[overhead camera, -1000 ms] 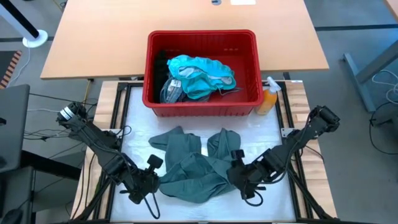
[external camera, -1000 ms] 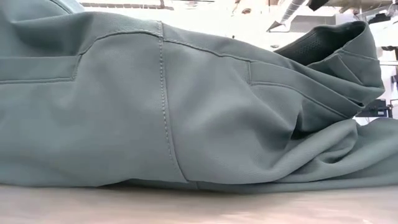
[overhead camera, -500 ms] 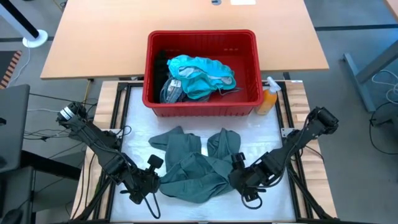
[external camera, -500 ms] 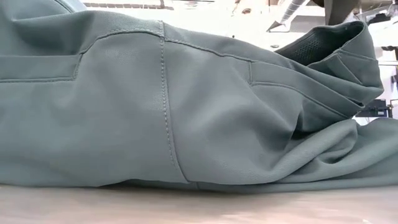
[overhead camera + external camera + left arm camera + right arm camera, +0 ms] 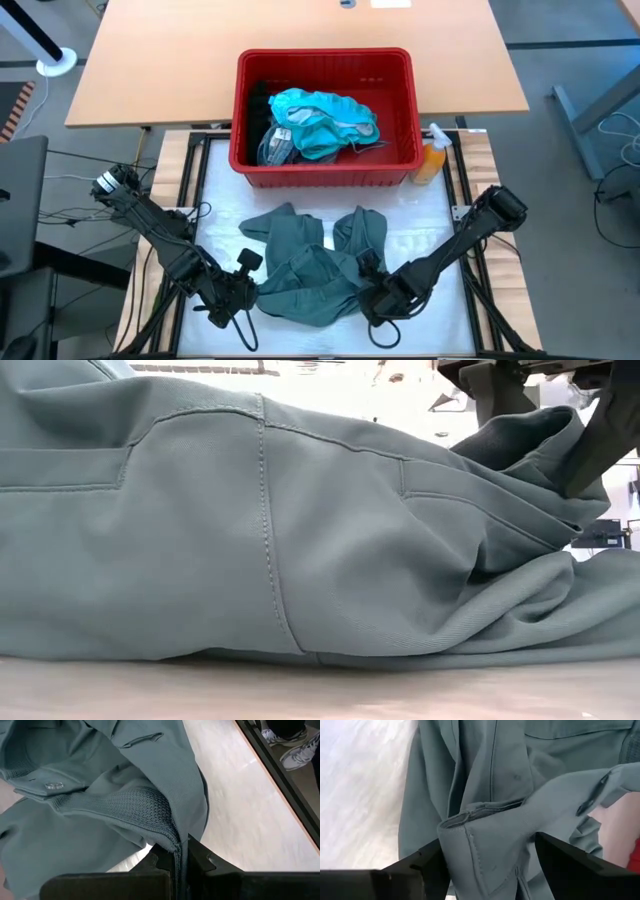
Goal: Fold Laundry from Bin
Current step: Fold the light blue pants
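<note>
I see the grey-green garment [image 5: 310,270] lying crumpled on the bench [image 5: 430,225] in front of the red bin [image 5: 325,160], which holds the teal laundry [image 5: 325,120]. My left gripper [image 5: 240,290] has its fingers [image 5: 165,862] pressed together, pinching a knit hem at the garment's left edge. My right gripper [image 5: 365,295] has its fingers [image 5: 420,865] spread wide around a folded seam at the right edge; contact appears absent, though the view is partly blocked.

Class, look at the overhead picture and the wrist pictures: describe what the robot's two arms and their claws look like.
Both arms are black, thin and jointed, built of slim links with bulkier joints. The left arm has a pale round joint cap near its base, with thin black cables looping beside it. Each claw, left claw and right claw, has two flat, angular dark fingers.
</note>
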You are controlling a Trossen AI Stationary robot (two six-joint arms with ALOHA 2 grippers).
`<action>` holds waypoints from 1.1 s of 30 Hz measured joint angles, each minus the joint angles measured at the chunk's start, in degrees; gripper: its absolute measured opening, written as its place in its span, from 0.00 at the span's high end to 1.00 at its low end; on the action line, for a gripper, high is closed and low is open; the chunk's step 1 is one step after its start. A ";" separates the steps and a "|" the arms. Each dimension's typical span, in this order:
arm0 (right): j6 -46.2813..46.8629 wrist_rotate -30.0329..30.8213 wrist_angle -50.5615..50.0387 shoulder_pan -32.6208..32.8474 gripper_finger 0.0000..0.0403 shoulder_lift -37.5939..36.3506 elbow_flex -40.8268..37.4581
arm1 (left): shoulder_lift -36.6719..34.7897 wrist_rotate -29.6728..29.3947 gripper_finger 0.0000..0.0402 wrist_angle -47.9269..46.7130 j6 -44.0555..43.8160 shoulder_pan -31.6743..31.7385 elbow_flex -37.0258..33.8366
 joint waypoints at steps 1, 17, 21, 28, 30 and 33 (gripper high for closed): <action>-0.02 -0.03 -0.02 -0.14 0.28 -0.02 0.00 | 0.00 0.00 1.00 -0.02 0.00 0.00 0.00; 7.58 -1.70 -13.43 -3.03 0.90 -1.43 7.02 | 0.00 -0.10 1.00 0.08 -0.33 0.00 0.00; 9.44 -0.71 -19.28 -3.61 0.85 -2.36 14.56 | 0.00 -1.94 1.00 -0.16 -0.33 0.00 0.00; 11.56 1.44 -24.98 -3.23 0.90 -9.12 24.85 | 0.00 -5.85 1.00 -2.69 1.56 0.00 0.61; 14.59 2.32 -26.27 -2.74 0.90 -12.11 26.31 | 0.00 -6.98 1.00 -5.58 1.03 0.00 1.87; 21.09 3.87 -28.60 -0.91 0.89 -16.88 26.82 | -0.02 -10.03 1.00 -9.86 -1.04 -0.05 3.88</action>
